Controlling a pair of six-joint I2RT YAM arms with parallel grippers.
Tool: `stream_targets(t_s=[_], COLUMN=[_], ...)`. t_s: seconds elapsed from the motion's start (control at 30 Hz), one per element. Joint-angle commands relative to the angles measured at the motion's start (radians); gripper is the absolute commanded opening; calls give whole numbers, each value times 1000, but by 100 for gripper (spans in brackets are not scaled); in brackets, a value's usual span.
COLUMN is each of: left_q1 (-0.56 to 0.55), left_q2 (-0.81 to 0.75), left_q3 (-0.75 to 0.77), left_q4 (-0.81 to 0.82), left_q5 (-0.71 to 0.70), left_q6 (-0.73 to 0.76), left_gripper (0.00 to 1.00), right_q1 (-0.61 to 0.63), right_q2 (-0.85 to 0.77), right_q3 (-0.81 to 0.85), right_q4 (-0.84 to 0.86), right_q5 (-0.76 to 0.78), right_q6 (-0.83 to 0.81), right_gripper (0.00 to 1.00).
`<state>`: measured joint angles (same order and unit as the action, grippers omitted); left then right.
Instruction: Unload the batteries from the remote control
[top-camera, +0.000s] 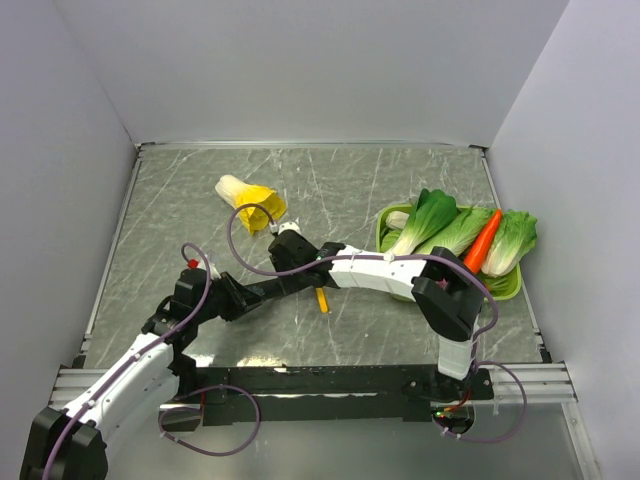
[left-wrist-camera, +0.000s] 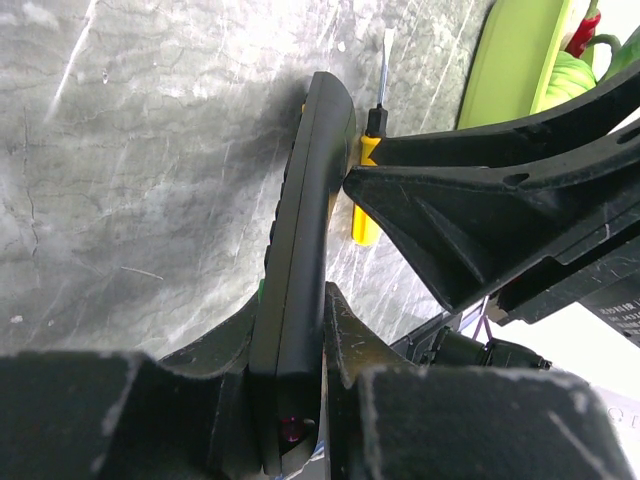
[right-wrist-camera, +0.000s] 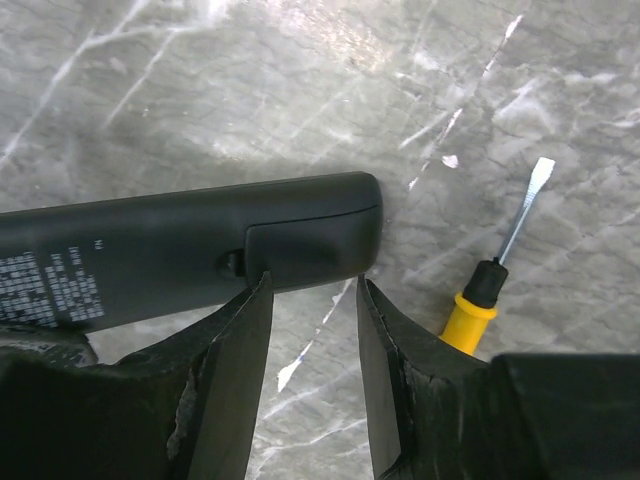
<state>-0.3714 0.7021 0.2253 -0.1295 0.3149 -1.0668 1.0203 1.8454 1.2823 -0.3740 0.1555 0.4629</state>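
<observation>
Nothing legible. The remote control (right-wrist-camera: 150, 250) has a block of tiny white print (right-wrist-camera: 45, 288) on its back, well left of its battery cover (right-wrist-camera: 310, 238) (several lines, too blurred). Faint lettering (left-wrist-camera: 622, 312) on a black housing (left-wrist-camera: 590, 290) right of the remote control is unreadable.

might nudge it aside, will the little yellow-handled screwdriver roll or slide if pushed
The small screwdriver with round yellow plastic handle lies flat on the smooth grey marbled tabletop, so it would probably roll sideways easily. Its thin metal shaft looks stiff; being small, it is likely light and may skid.
</observation>
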Motion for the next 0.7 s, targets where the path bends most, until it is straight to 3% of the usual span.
stream_targets(t_s=[0.0,0.67], left_q1=[0,0], left_q2=[7,-3], left_q3=[-4,-7], left_q4=[-71,-73], left_q5=[-34,-33], left_q6=[36,34], left_gripper=[1,1], right_q1=[-12,-16], right_q2=[-72,-87], right_q3=[-17,-20], right_q4=[80,106], right_q5=[-34,-43], right_q6=[19,36], right_gripper=[47,44])
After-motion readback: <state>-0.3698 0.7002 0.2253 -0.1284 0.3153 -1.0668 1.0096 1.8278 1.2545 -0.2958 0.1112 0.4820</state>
